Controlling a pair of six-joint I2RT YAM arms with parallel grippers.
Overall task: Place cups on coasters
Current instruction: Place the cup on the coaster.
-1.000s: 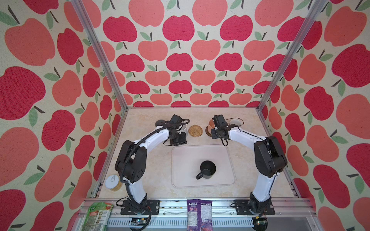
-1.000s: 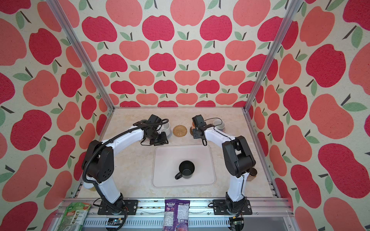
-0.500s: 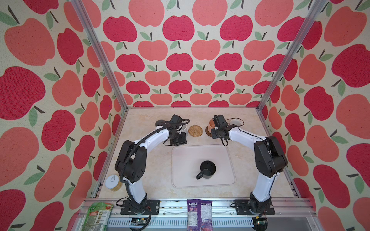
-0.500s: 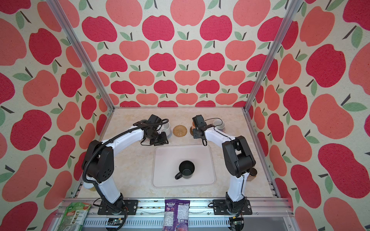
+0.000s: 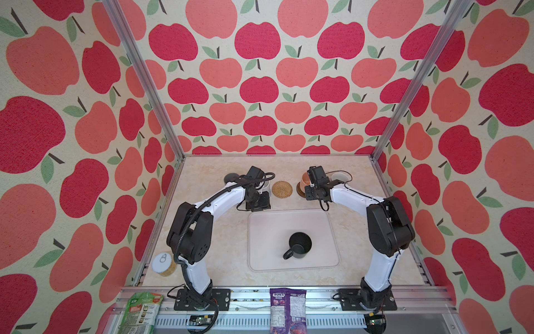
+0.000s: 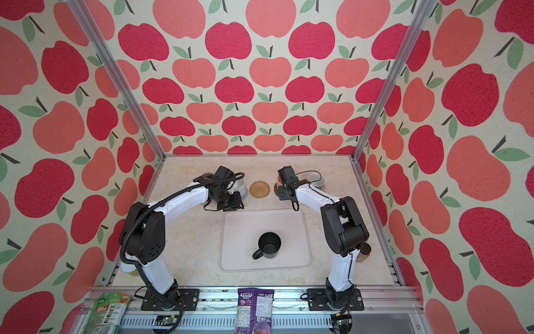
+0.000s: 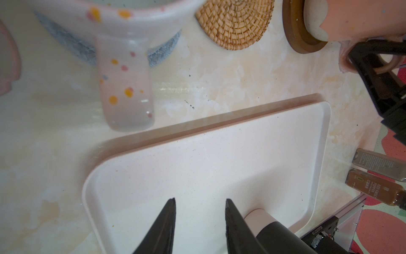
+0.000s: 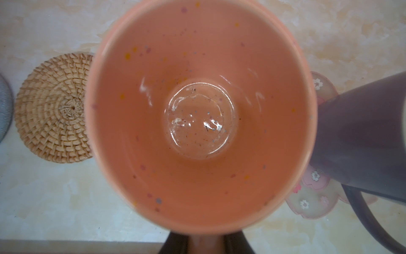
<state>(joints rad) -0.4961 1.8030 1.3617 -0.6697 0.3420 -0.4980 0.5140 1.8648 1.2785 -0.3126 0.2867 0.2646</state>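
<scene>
In both top views, your right gripper (image 5: 314, 187) is clenched on the handle of the peach-orange mug (image 5: 304, 180), over the dark brown coaster (image 5: 298, 191). The rattan coaster (image 5: 282, 189) lies at its 9 o'clock, the lavender mug (image 5: 339, 177) at 3. In the left wrist view, the mug's pale base shows tipped, just above that coaster. Your left gripper (image 7: 200, 200) is released, empty, over the tray (image 7: 241, 154). The right wrist view shows the lavender mug close beside the rim, so lower straight.
</scene>
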